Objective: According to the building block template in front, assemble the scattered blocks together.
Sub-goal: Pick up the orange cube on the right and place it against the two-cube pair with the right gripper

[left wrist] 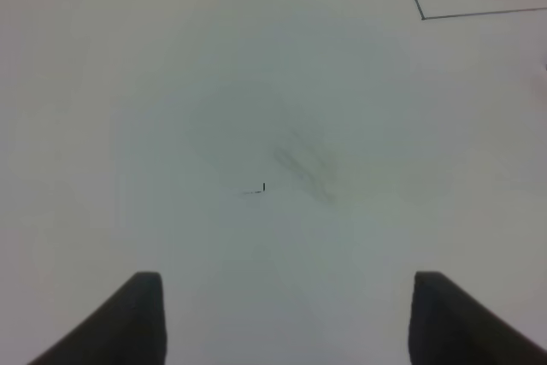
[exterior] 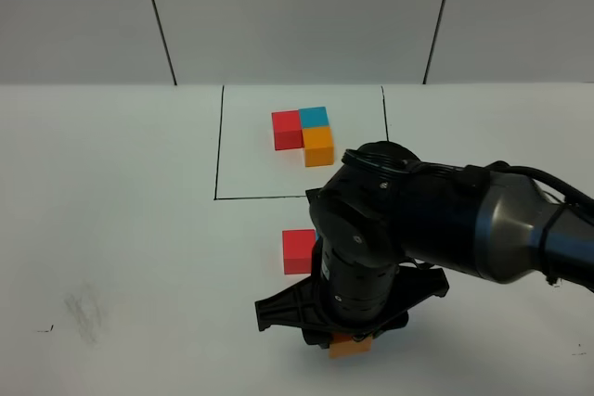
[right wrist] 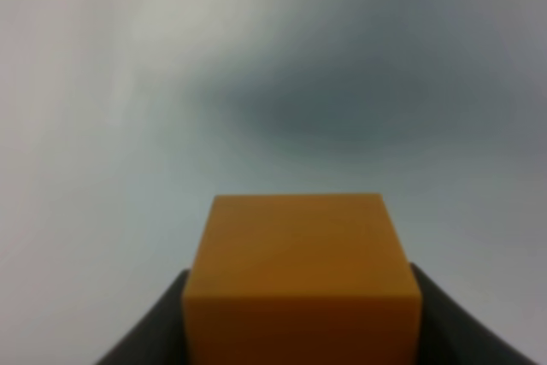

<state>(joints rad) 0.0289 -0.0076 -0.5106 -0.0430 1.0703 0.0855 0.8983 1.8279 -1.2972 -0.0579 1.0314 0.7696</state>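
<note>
While the right gripper (right wrist: 301, 331) clamps its fingers on the orange cube (right wrist: 301, 275) near the table's front edge, the red cube (exterior: 298, 250) sits just below the black outline (exterior: 219, 141). Inside that outline rests the block template (exterior: 305, 134). Well apart, the left gripper (left wrist: 286, 318) hangs open over bare table (exterior: 121, 229).

High front view down on table (exterior: 130, 229), left wrist wide over it, right wrist tight on orange cube (right wrist: 299, 275)

Orange cube (right wrist: 301, 275) held; red cube (exterior: 299, 250) loose (tabletop).
</note>
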